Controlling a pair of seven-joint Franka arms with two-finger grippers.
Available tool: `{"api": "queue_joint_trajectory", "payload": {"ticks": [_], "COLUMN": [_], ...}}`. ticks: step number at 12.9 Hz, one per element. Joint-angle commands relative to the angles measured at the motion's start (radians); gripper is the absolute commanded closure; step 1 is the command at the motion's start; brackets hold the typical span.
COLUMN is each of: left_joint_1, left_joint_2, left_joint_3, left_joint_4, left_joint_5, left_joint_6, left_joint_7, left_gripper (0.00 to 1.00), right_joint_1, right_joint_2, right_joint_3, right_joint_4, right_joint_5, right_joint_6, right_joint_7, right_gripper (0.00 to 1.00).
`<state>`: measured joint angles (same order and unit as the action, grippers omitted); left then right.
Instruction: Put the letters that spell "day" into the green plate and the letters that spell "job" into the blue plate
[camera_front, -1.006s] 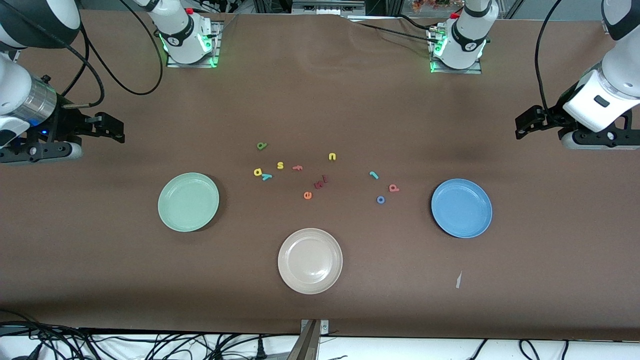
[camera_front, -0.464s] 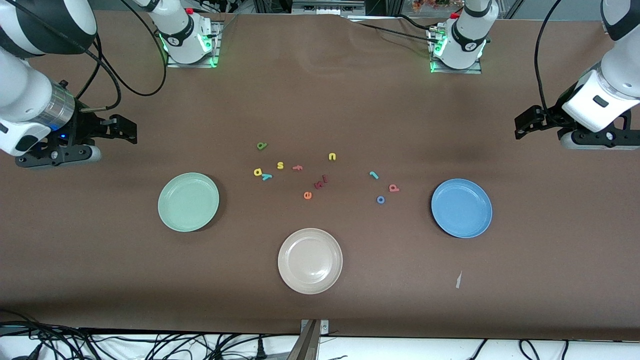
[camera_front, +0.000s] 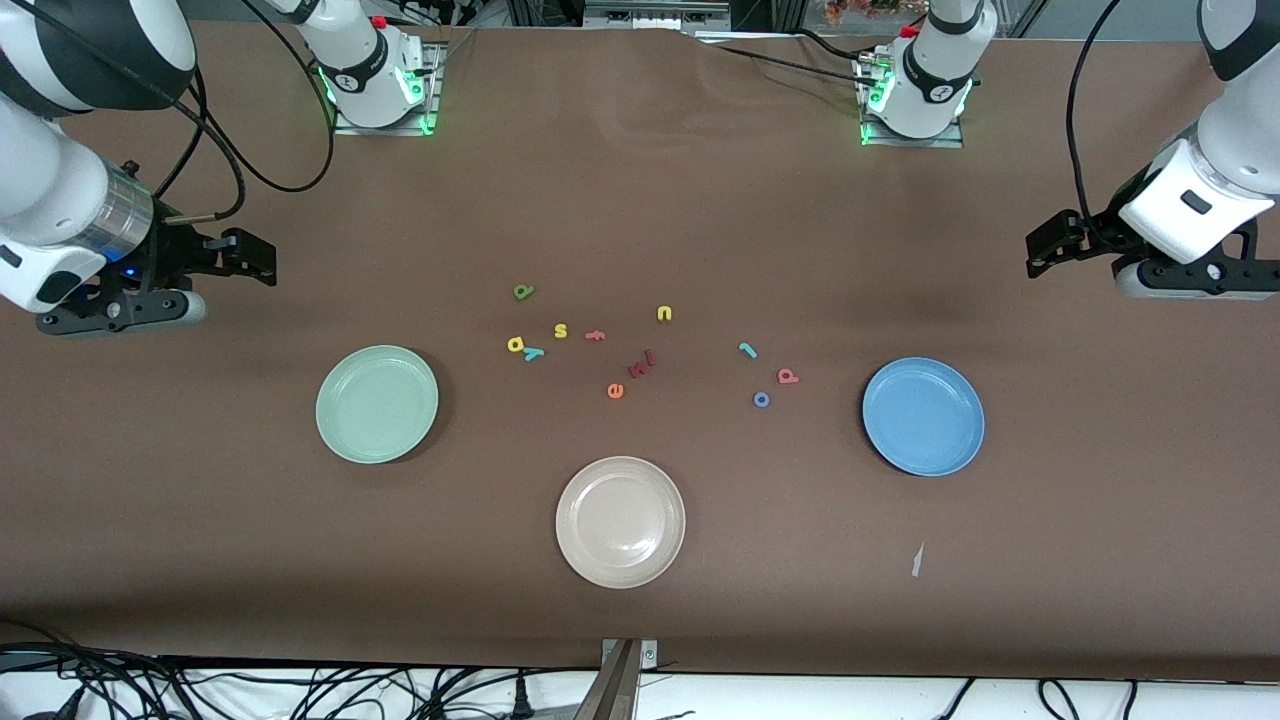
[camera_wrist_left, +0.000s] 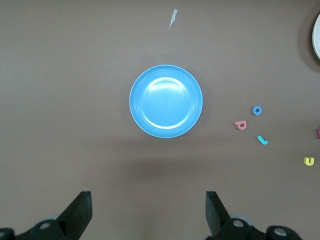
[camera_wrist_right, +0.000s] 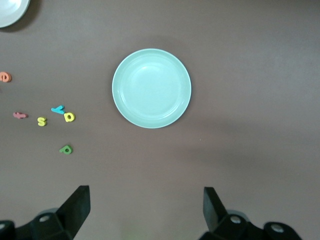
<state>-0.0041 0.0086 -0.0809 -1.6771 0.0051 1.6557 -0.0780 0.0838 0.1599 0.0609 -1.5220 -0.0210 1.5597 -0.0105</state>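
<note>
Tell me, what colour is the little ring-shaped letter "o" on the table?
The "o" is blue, clearest in the left wrist view.

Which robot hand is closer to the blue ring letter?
Left. The left end effector hangs open over bare table toward the blue plate's end, nearer the blue "o". The right end effector hangs open near the green plate.

Robot lab: bolted arm bases (camera_front: 380, 90), cables (camera_front: 300, 690)

Brown worktop (camera_front: 640, 200). Mint-green plate (camera_front: 377, 404), blue plate (camera_front: 923, 416), cream plate (camera_front: 620, 521). Letters: dark green "a" (camera_front: 523, 291), yellow "d" (camera_front: 515, 344), teal "y" (camera_front: 533, 353), teal "j" (camera_front: 747, 349), blue "o" (camera_front: 761, 399), pinkish-red "b" (camera_front: 788, 376), orange "e" (camera_front: 615, 390).
</note>
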Motion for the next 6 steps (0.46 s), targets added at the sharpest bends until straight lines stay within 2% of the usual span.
{"api": "queue_joint_trajectory", "payload": {"ticks": [1,3,6], "left_joint_1": [-0.002,-0.001,-0.002], "left_joint_2": [0.011,0.011,0.011], "left_joint_3": [-0.002,-0.002,-0.002], "left_joint_4": [0.028,0.028,0.028], "left_joint_5": [0.013,0.013,0.013], "left_joint_6": [-0.024,-0.024,-0.024], "left_joint_7": [0.017,0.017,0.017], "left_gripper": [0.0,0.0,0.0], "right_joint_1": [0.001,-0.001,0.01], "right_joint_2": [0.004,0.009,0.021], "right_joint_3": [-0.003,-0.004,-0.003], "right_joint_4": [0.013,0.013,0.011], "right_joint_5": [0.022,0.065,0.069], "right_joint_6": [-0.035,-0.033,-0.006], "right_joint_7": [-0.005,-0.002,0.007], "right_gripper": [0.0,0.0,0.0]}}
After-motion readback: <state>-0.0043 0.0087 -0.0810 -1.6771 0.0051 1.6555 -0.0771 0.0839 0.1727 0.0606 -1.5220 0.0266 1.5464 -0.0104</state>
